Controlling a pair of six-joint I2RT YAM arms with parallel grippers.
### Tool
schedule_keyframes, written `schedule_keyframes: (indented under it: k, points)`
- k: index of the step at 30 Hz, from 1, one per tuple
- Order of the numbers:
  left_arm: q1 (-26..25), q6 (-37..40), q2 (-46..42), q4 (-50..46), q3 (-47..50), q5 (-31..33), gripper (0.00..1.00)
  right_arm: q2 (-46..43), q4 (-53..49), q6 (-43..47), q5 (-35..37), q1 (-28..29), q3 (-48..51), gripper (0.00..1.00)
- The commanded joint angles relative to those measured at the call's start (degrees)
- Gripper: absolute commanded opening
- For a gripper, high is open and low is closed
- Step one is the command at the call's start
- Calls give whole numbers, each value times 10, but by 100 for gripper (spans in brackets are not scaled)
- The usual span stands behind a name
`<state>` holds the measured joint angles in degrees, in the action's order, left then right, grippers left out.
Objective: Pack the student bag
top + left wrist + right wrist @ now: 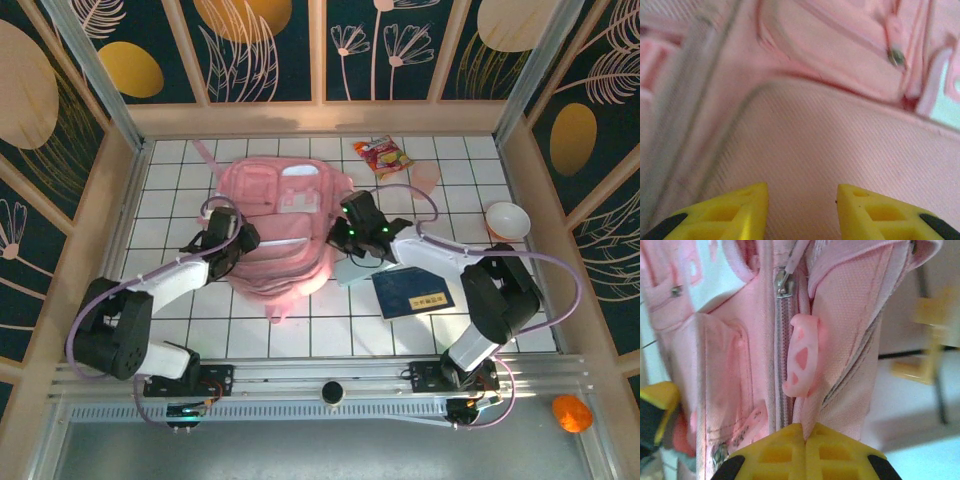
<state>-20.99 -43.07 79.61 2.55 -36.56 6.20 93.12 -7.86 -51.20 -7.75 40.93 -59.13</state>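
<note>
I see the student bag (283,225) lying mid-desk (300,335) between both arms, my right hand (805,440) shut near its pink zip pull (802,357), my left hand (801,200) part open over its fabric, gripping nothing.

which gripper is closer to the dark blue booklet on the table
Right. The right gripper is at the right edge of the student bag, just up-left of the dark blue booklet. The left gripper is at the bag's left side, with the bag between it and the booklet.
</note>
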Motion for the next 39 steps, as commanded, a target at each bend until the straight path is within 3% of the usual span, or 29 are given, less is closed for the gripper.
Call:
schedule_keyframes:
  k: [1, 6, 12, 17, 19, 21, 24, 29, 32, 34, 39]
  points:
    - [0, -14, -46, -60, 17, 33, 41, 21, 58, 22, -6, 21, -59, 1]
    - [1, -1, -87, -70, 31, 67, 44, 66, 81, 18, -11, 18, -78, 1]
    - [2, 1, -88, -64, 19, 28, 45, 105, 67, 63, -23, -19, -109, 1]
    - [1, -20, -98, -46, 40, -22, 43, 120, 58, 90, -34, -43, -124, 9]
    - [0, -24, -100, -43, 46, -45, 43, 111, 48, 95, -29, -44, -128, 17]
    - [0, -11, -110, -48, 40, -58, 45, 88, 35, 97, -16, -44, -126, 32]
    - [0, 26, -132, -73, 4, -43, 51, 33, 14, 95, 7, -44, -103, 45]
    - [1, 135, -154, -90, -79, -16, 67, -97, -62, 96, 59, -49, -42, 52]
    - [0, 229, -158, -73, -105, -36, 71, -170, -115, 95, 68, -70, 4, 55]
    - [0, 303, -162, -52, -103, -72, 70, -207, -147, 96, 64, -92, 34, 56]
    - [0, 534, -163, -53, -81, -238, 68, -243, -207, 123, 35, -158, 86, 59]
